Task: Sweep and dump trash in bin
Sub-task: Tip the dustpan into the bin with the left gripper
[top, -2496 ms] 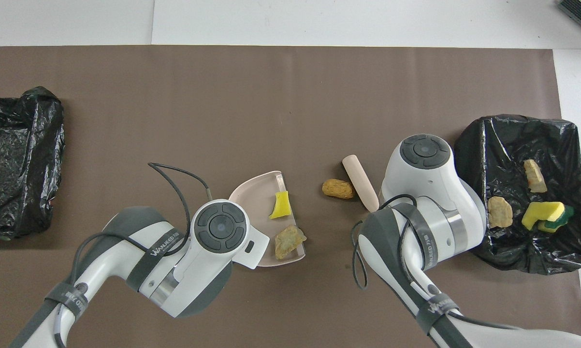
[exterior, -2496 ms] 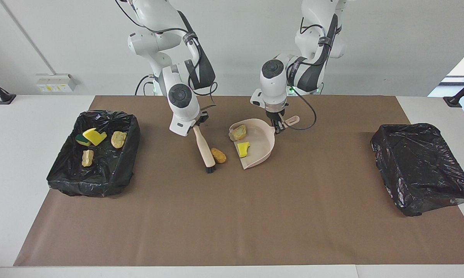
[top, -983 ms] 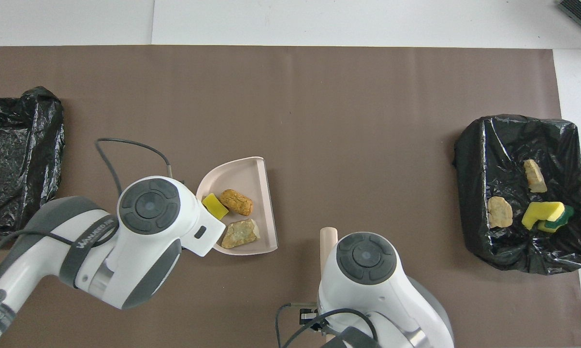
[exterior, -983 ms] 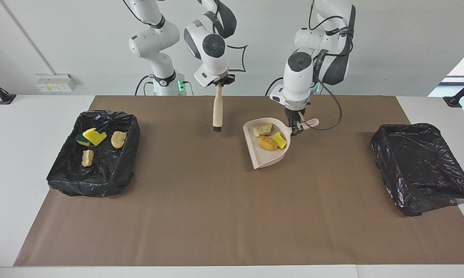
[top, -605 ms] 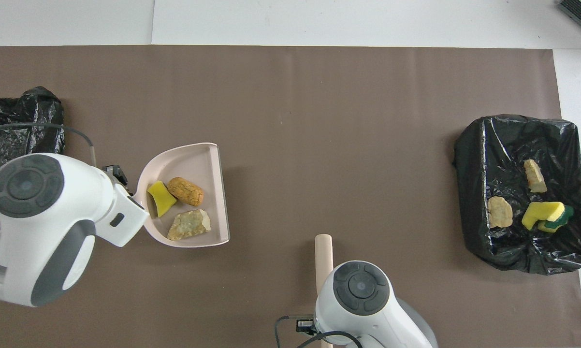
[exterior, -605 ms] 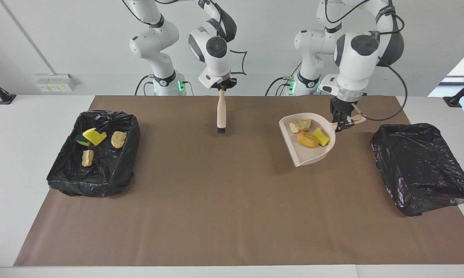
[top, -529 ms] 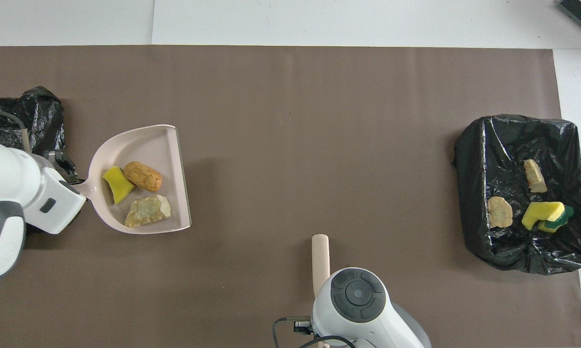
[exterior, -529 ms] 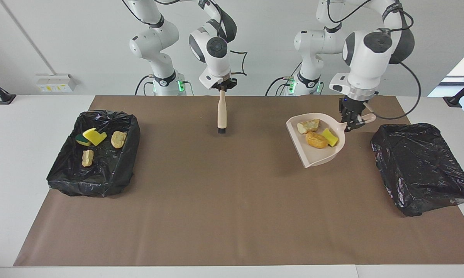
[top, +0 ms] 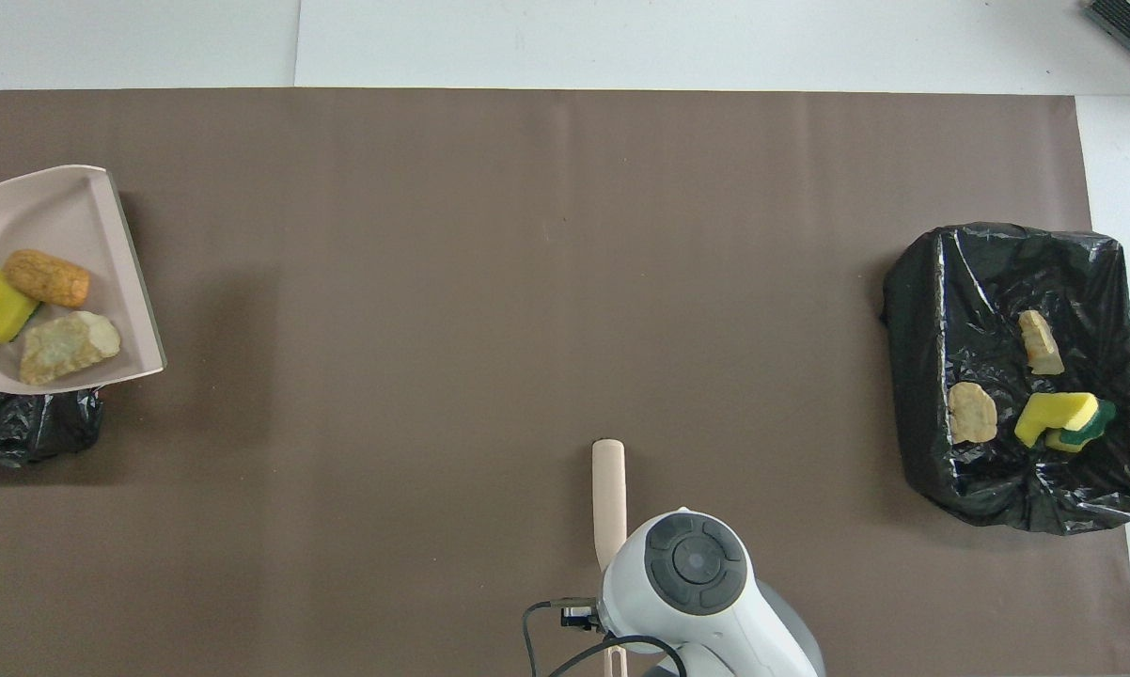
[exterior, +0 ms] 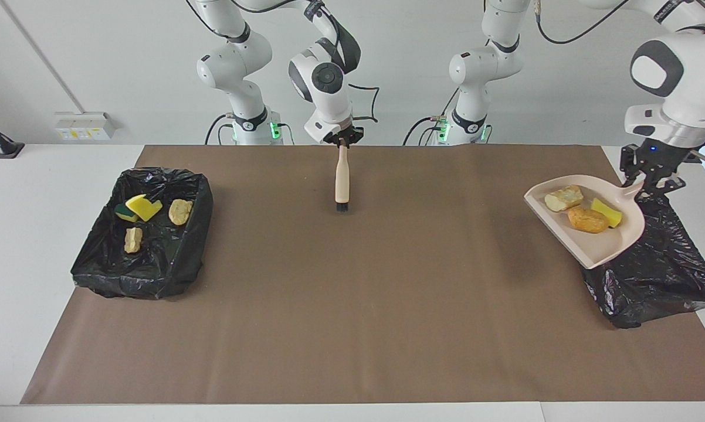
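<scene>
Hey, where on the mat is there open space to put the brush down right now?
The brown mat is bare between the two bag-lined bins, under and around the hanging brush held by the right gripper. Crowded: the bin with four scraps, and the bin at the left arm's end, where the left gripper holds the loaded dustpan.

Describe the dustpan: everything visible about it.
The dustpan is pale pink, smooth like plastic, with a flat straight lip, raised curved back wall and a short handle. The left gripper is shut on that handle and holds it in the air over the edge of the black-lined bin at the left arm's end. Its lip points toward the table's middle. Three scraps lie in it: a pale chunk, an orange chunk and a yellow sponge piece.
</scene>
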`<control>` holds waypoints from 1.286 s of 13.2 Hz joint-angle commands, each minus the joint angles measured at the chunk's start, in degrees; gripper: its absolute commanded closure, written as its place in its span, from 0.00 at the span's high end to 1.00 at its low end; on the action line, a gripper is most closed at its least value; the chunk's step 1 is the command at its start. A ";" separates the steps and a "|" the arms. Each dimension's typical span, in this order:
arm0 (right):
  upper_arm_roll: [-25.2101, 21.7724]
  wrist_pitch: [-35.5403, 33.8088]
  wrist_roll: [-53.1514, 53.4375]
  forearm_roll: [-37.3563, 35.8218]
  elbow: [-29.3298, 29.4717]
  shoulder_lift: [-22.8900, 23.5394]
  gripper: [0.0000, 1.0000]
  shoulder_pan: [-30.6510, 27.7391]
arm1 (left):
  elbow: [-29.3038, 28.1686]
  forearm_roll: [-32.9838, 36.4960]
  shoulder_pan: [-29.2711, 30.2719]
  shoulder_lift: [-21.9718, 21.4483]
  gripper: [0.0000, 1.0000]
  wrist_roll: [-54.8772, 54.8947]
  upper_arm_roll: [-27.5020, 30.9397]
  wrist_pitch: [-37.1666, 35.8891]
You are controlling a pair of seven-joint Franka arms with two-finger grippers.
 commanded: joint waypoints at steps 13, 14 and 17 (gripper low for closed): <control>-0.21 6.04 -0.93 1.49 -0.31 4.71 0.20 0.46 | 9.45 41.09 5.23 11.72 0.00 8.94 -1.07 3.31; -0.21 6.04 -1.36 1.49 -0.31 4.71 0.25 0.37 | 9.45 42.84 4.71 11.63 0.00 8.94 -1.07 2.96; -0.21 6.04 -1.63 1.49 -0.31 4.71 0.41 0.37 | 9.63 49.09 3.30 11.19 0.00 8.94 -0.98 1.72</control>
